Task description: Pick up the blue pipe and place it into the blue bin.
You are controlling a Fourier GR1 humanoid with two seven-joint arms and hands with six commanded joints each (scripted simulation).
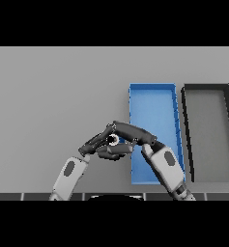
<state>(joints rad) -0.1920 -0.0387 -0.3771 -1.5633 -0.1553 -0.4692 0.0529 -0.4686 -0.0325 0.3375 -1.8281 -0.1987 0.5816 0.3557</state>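
Observation:
My two hands meet just left of the blue bin [154,103], a long open tray lying right of centre. The left hand [95,143] comes in from the lower left, its fingers above and its thumb below a small pale ring [114,140], which looks like the end of the blue pipe. Most of the rest of the pipe is hidden by the hands. The right hand [135,133] reaches leftward across the bin's left wall with straight fingers, its tips touching the left hand above the ring.
A dark grey bin [208,130] stands directly right of the blue bin, almost touching it. Bare grey table [53,96] stretches to the left and behind the hands.

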